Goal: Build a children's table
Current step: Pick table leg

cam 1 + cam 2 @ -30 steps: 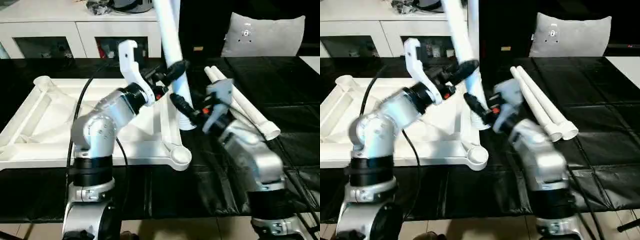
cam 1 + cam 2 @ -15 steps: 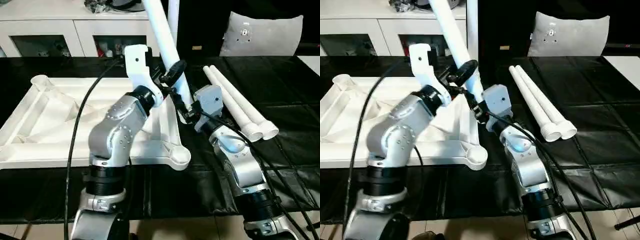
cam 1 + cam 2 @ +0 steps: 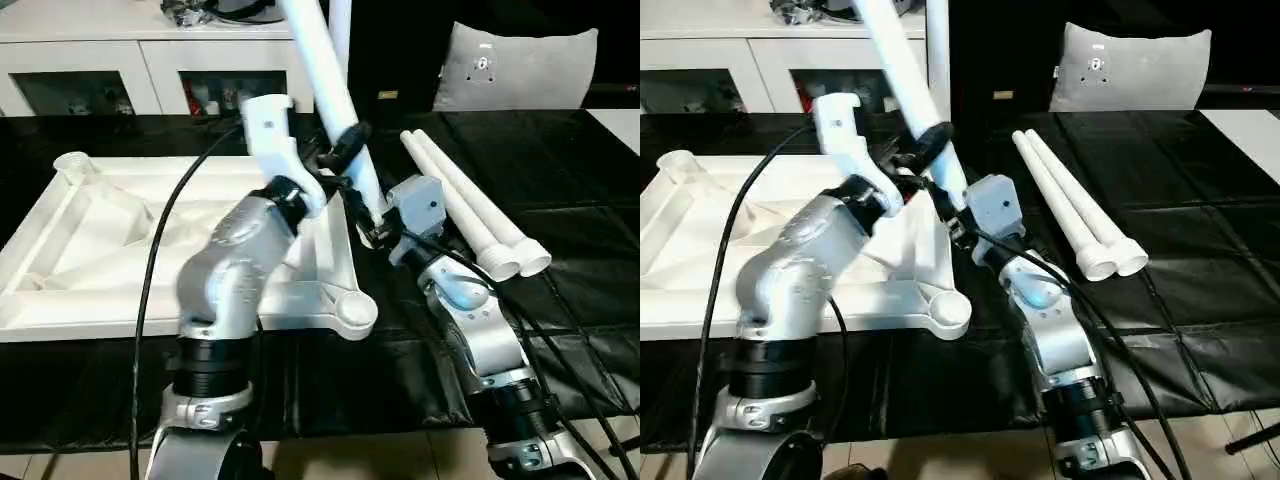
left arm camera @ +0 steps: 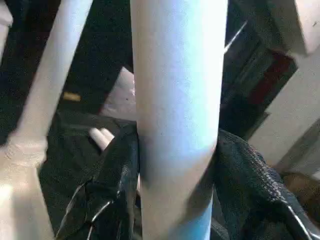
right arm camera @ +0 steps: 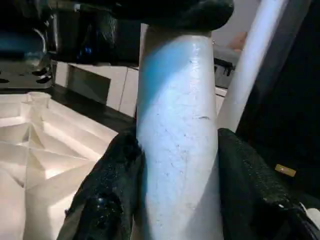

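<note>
Two grippers on one leg right now. The held leg (image 3: 330, 80) is a long white tapered tube, tilted, its top running off past the cabinet (image 3: 100, 40) and its lower end above the near right corner of the tabletop (image 3: 80, 240). The left gripper (image 3: 340, 150) has its black fingers clamped round the tube higher up; the left wrist view shows the fingers (image 4: 117, 170) pressed against both sides of it. The right gripper (image 3: 368, 215) grips the same tube lower down, close to its foot, and its fingers (image 5: 112, 180) hug the tube on both sides as well. So the left jaws stand about half closed and the right ones almost fully closed, each with the leg firmly between them.

The tabletop lies upside down on the black mat (image 3: 560, 330), ribbed underside up. The near right corner socket (image 3: 352, 310) is plainly empty, and so is the far left socket (image 3: 72, 162). Another white tube (image 3: 340, 25) stands upright behind the held one, but I can't tell whether it sits in a socket.

Two spare legs (image 3: 470, 210) lie side by side on the mat, to the right of the right gripper, well apart from the tabletop. A grey cushion (image 3: 515, 65) leans at the back.

My read: early days. This leg looks about to be seated in the near right corner, and at least the two lying on the mat are not yet fitted.
</note>
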Motion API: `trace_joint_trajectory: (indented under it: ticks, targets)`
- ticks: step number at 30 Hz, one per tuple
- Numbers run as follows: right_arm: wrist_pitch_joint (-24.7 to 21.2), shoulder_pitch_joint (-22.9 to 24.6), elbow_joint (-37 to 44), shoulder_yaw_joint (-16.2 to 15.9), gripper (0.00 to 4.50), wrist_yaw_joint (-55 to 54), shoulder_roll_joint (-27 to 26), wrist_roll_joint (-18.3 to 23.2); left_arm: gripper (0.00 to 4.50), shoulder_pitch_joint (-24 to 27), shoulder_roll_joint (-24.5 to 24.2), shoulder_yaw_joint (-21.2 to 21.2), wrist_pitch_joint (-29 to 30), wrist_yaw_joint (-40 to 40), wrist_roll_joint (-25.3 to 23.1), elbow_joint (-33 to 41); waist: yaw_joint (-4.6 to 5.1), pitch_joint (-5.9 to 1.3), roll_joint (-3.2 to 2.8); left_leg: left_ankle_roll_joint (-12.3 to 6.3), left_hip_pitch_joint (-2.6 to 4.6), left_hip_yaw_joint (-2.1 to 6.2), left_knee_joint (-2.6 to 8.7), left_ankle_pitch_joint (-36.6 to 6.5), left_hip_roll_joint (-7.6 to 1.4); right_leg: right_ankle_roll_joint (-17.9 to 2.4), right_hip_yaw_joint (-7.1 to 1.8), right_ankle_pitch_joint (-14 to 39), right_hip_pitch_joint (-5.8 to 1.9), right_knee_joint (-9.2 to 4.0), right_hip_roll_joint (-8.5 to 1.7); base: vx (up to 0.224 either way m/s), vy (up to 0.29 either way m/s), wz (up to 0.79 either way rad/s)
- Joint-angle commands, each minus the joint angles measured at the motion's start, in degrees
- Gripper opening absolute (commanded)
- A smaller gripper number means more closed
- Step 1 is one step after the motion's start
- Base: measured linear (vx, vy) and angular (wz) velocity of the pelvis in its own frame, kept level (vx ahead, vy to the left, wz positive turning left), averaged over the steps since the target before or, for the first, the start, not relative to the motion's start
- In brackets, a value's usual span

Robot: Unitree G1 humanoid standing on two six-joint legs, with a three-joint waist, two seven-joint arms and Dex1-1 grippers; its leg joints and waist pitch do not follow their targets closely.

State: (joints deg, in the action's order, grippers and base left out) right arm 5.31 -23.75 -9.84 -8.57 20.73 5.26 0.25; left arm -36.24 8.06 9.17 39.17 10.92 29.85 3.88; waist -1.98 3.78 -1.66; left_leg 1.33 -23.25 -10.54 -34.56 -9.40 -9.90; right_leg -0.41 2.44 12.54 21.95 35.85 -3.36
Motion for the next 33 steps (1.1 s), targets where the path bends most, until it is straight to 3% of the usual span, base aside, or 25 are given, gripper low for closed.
trace_joint_trajectory:
  ticks: [1,4,5,6,7,11,12,16,17,18,24,27,31,33]
  targets:
    - [1.22,-0.3,0.6,-1.84,1.87,1.6,-0.54,0.81,1.87,-0.85,5.81,1.33,4.11,0.34,8.3,-0.2,-0.01,-4.29,0.97,-4.06,1.36,1.09,3.12,-8.22,-2.67,-12.04,-2.31,4.15,-2.36,-4.36,-4.02,0.0,0.0,0.0]
    - [1.57,-0.52,0.62,-1.78,1.87,2.35,-0.2,1.19,1.87,-2.35,6.79,6.89,5.92,-1.88,15.19,-2.17,-0.04,-4.28,0.92,-3.9,1.39,1.11,3.07,-8.26,-2.65,-12.36,-2.31,3.9,-2.36,-4.3,-3.9,0.0,0.0,0.0]
    - [1.56,-0.56,0.67,-1.84,1.87,2.49,-0.14,1.16,1.87,-2.53,6.66,7.57,6.32,-2.01,16.09,-2.4,0.02,-4.3,1.33,-3.95,1.38,1.04,3.01,-8.29,-2.63,-12.27,-2.31,3.87,-2.34,-4.29,-3.82,0.0,0.0,0.0]
    - [1.57,-0.58,0.67,-1.86,1.87,2.54,-0.12,1.14,1.87,-2.58,6.61,7.78,6.48,-2.05,16.37,-2.45,-0.02,-4.24,1.04,-3.91,1.43,1.11,3.1,-8.63,-2.65,-12.15,-2.29,4.56,-2.29,-4.34,-3.88,0.0,0.0,0.0]
    - [1.71,-0.8,0.64,-2.25,1.87,3.01,0.33,0.6,1.87,-2.84,6.43,9.19,7.48,-2.43,18.71,-2.64,-0.04,-4.28,1.0,-3.65,1.54,1.12,3.08,-8.85,-2.74,-11.9,-2.33,4.86,-2.26,-4.34,-3.88,0.0,0.0,0.0]
    - [1.83,-1.03,0.62,-2.58,1.87,3.71,0.86,-0.13,1.87,-3.2,6.04,10.55,8.59,-2.99,20.59,-2.88,-0.1,-4.27,0.96,-3.41,1.56,1.21,3.15,-8.83,-2.78,-11.81,-2.35,3.92,-2.32,-4.19,-3.9,0.0,0.0,0.0]
    - [1.67,-1.12,0.74,-2.58,1.87,3.9,0.97,-0.23,1.87,-3.24,5.47,10.49,8.54,-2.9,20.13,-2.99,-0.05,-4.24,1.03,-3.43,1.55,1.2,3.17,-8.95,-2.79,-11.76,-2.36,4.01,-2.31,-4.29,-3.91,0.0,0.0,0.0]
    - [0.55,-1.28,1.22,-2.47,1.87,3.74,1.12,-0.43,1.87,-1.98,-0.07,2.56,4.8,1.43,9.69,-2.13,-0.14,-4.25,1.08,-3.73,1.55,1.35,3.29,-8.85,-2.91,-10.69,-2.45,5.11,-2.32,-4.53,-4.06,0.0,0.0,0.0]
    - [-0.28,-1.28,0.98,-2.28,1.87,3.48,1.02,-0.44,1.87,-1.71,-2.24,-1.28,2.11,2.35,5.6,-2.17,-0.08,-4.21,1.11,-3.72,1.51,1.38,3.32,-8.92,-2.9,-10.56,-2.45,5.11,-2.35,-4.57,-4.1,0.0,0.0,0.0]
    - [-1.15,-1.23,0.93,-2.09,1.87,3.64,0.89,0.03,1.86,-1.83,-2.31,-1.83,1.1,2.14,4.71,-2.26,-0.12,-4.34,1.06,-3.59,1.56,1.37,3.28,-8.81,-2.96,-10.4,-2.47,4.86,-2.37,-4.42,-4.14,0.0,0.0,0.0]
    - [-2.33,-1.12,0.65,-1.72,1.87,4.96,1.03,0.78,1.85,-3.05,-1.59,-0.78,-1.06,-0.46,4.29,-2.97,0.04,-4.37,1.0,-3.43,1.54,1.18,3.14,-8.22,-2.84,-11.98,-2.44,2.26,-2.47,-4.18,-4.02,0.0,0.0,0.0]
    - [-4.88,-0.95,1.21,-1.22,2.57,8.08,0.89,4.09,1.85,-3.71,-2.49,-0.69,-2.24,-1.24,2.07,-3.84,-0.01,-4.35,0.98,-3.61,1.56,1.26,3.18,-8.66,-2.9,-11.9,-2.43,3.09,-2.52,-4.26,-4.09,0.0,0.0,0.0]
    - [-6.1,-0.69,1.86,-1.01,2.91,9.44,0.91,6.03,1.85,-3.81,-3.24,-1.12,-3.06,-0.91,0.88,-4.3,-0.09,-4.43,1.12,-4.14,1.48,1.3,3.14,-7.62,-2.95,-12.03,-2.43,2.23,-2.58,-4.1,-4.18,0.0,0.0,0.0]
    - [-8.52,-0.25,3.57,0.13,3.03,11.02,0.68,10.07,1.85,-3.92,-4.74,-1.54,-4.0,-0.43,-0.28,-4.91,-0.13,-4.46,1.08,-4.37,1.53,1.28,3.12,-7.23,-2.98,-12.44,-2.43,1.52,-2.61,-4.07,-4.2,0.0,0.0,0.0]
